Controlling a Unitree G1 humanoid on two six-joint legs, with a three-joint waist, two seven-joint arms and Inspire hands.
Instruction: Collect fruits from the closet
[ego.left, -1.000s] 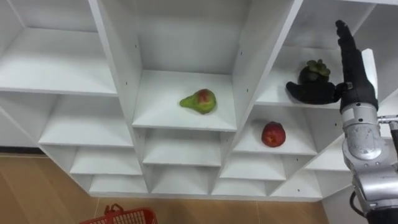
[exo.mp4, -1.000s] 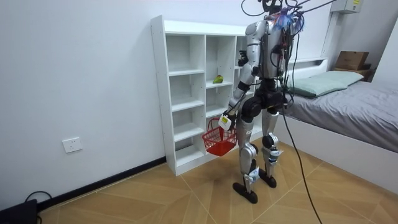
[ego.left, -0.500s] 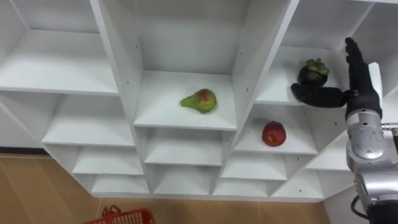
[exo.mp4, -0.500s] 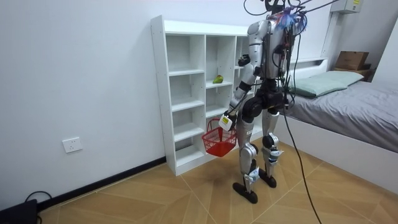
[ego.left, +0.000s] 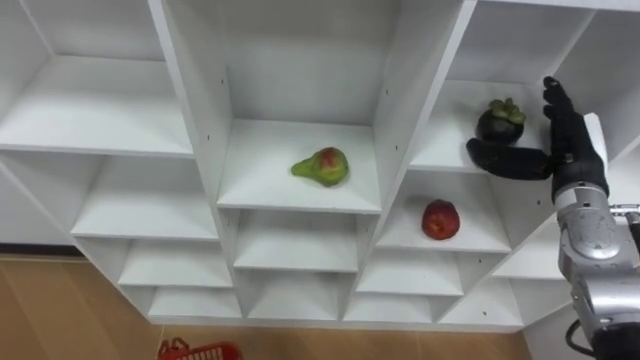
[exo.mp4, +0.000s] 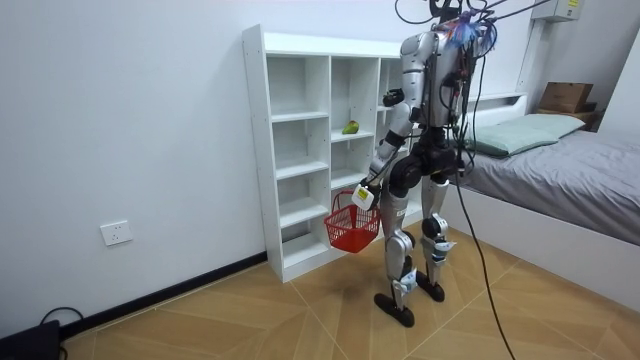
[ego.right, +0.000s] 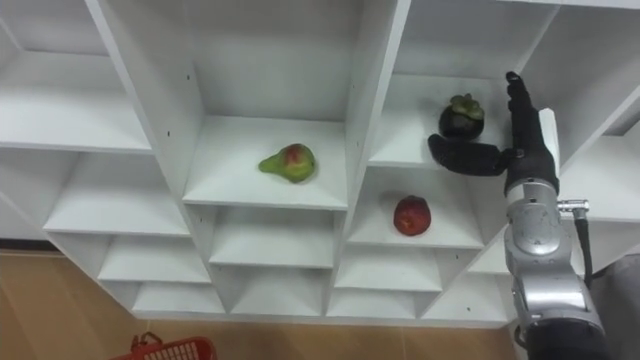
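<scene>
Both hands suit collecting: the right hand (ego.left: 572, 150), spread, flanks the mangosteen (ego.left: 499, 121) for a grasp; the left hand (exo.mp4: 362, 188) clutches the basket (exo.mp4: 352, 226) low as receptacle.

In the room view, a grey bed (exo.mp4: 590, 190) lies at the right, with a pillow (exo.mp4: 520, 132) and a cardboard box (exo.mp4: 565, 96) above it. A wall socket (exo.mp4: 117, 233) sits lower left.

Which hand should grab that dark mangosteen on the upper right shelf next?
Right. The right hand is raised at that compartment, open, with its thumb stretched out just below the mangosteen and its fingers upright beside it. The left hand hangs low at the robot's side, carrying the red basket.
</scene>
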